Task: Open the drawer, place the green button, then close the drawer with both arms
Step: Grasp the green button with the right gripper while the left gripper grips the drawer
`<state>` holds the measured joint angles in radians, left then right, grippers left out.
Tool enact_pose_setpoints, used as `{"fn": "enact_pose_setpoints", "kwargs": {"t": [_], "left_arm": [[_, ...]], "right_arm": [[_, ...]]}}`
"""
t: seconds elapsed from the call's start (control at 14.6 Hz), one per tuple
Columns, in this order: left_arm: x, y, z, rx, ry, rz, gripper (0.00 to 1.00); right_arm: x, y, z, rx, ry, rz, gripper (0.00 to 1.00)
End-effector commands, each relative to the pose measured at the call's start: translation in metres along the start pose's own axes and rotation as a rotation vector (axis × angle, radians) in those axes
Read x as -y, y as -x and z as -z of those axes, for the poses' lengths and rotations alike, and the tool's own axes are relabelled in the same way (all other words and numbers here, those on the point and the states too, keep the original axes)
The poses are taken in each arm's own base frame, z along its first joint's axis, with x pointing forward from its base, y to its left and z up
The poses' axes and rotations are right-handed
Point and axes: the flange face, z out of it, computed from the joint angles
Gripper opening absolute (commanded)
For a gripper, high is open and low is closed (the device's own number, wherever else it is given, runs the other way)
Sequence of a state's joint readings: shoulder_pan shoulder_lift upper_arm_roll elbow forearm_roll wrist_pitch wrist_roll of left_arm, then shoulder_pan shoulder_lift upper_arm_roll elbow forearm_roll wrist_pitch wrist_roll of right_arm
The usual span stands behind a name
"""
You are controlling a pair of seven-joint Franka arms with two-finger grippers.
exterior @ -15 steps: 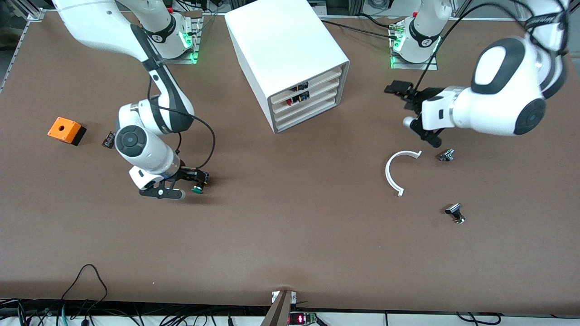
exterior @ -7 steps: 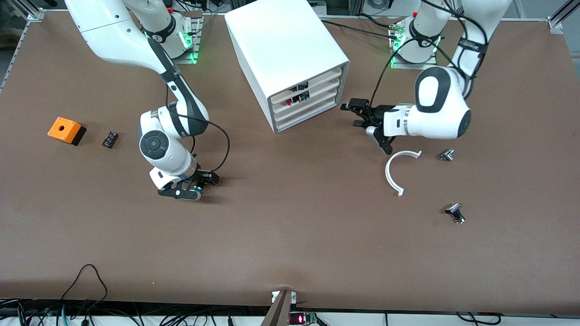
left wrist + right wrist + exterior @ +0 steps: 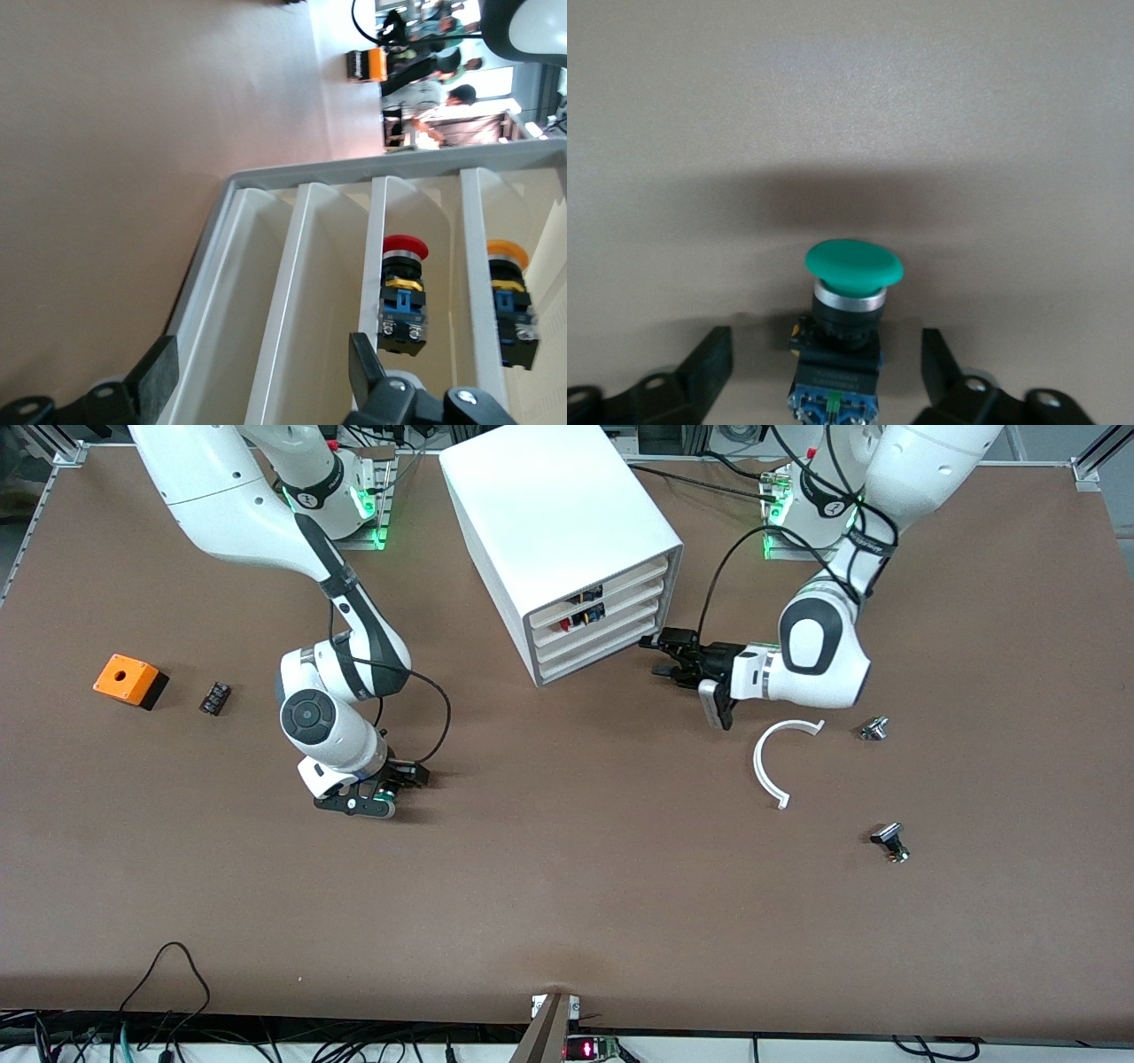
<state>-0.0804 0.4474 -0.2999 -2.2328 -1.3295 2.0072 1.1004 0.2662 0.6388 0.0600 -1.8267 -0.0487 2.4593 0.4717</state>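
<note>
Front view: right tool [image 3: 383, 790], spread astride the green-capped black push button [image 3: 849, 305], should clench squarely; left tool [image 3: 666, 657], released, faced the cream-fronted white plastic drawer [image 3: 595, 642] at its 3 o'clock.

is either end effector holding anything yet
No. The right end effector straddles the small green-capped push button, fingers open. The left end effector is empty.

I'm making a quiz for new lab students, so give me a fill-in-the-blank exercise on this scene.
1. The right gripper has its open fingers on either side of the button, whose cap is ____.
2. The left gripper is open at the front of the white ____.
3. All four drawers are ____.
4. The box toward the right arm's end of the table is ____.

Missing words: green; cabinet; closed; orange
</note>
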Motion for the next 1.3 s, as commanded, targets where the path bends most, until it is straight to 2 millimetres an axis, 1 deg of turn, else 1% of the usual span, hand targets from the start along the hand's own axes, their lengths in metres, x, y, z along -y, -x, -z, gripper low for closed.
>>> {"fn": "enact_pose_setpoints", "kwargs": {"t": [0.0, 0.07, 0.14, 0.34, 0.41, 0.48, 0.55, 0.62, 0.68, 0.75, 0.82, 0.89, 1.03, 1.09, 1.23], "left_arm": [[0.0, 0.01, -0.028, 0.007, 0.038, -0.023, 0.62], [0.003, 0.014, -0.037, 0.024, 0.045, -0.015, 0.6], [0.005, 0.017, -0.041, 0.031, 0.048, -0.009, 0.6], [0.009, 0.021, -0.047, 0.041, 0.056, 0.002, 0.58], [0.012, 0.024, -0.054, 0.052, 0.062, 0.003, 0.58], [0.012, 0.027, -0.059, 0.06, 0.068, -0.006, 0.57], [0.013, 0.028, -0.06, 0.058, 0.069, -0.006, 0.57], [0.015, 0.031, -0.063, 0.065, 0.072, -0.002, 0.53], [0.017, 0.033, -0.066, 0.067, 0.076, 0.006, 0.51], [0.014, 0.034, -0.073, 0.065, 0.087, 0.002, 0.5], [0.014, 0.035, -0.074, 0.066, 0.09, -0.038, 0.29], [0.017, 0.036, -0.075, 0.064, 0.094, -0.055, 0.0], [0.018, 0.037, -0.075, 0.064, 0.096, -0.05, 0.0], [0.019, 0.034, -0.07, 0.056, 0.095, -0.052, 0.0], [0.019, 0.026, -0.06, 0.041, 0.089, -0.06, 0.0]], "right_arm": [[-0.002, 0.001, 0.001, -0.004, 0.003, 0.025, 0.3], [-0.002, 0.0, 0.002, -0.006, 0.002, 0.022, 0.12], [-0.002, 0.0, 0.003, -0.009, 0.001, 0.021, 0.0], [0.003, -0.003, 0.01, -0.022, -0.005, 0.027, 0.0], [0.003, -0.005, 0.014, -0.025, -0.005, 0.028, 0.0], [0.006, -0.011, 0.024, -0.009, 0.001, 0.024, 0.0], [0.011, -0.018, 0.039, 0.015, 0.014, 0.007, 0.0], [0.014, -0.025, 0.054, 0.035, 0.029, -0.019, 0.0], [0.018, -0.03, 0.068, 0.05, 0.036, -0.034, 0.0], [0.021, -0.034, 0.081, 0.059, 0.037, -0.053, 0.0], [0.031, -0.037, 0.099, 0.072, 0.012, -0.084, 0.0], [0.039, -0.041, 0.118, 0.084, -0.012, -0.109, 0.0], [0.046, -0.048, 0.149, 0.107, -0.048, -0.194, 0.0], [0.056, -0.049, 0.166, 0.105, -0.06, -0.225, 0.0], [0.075, -0.048, 0.19, 0.086, -0.074, -0.284, 0.0]]}}
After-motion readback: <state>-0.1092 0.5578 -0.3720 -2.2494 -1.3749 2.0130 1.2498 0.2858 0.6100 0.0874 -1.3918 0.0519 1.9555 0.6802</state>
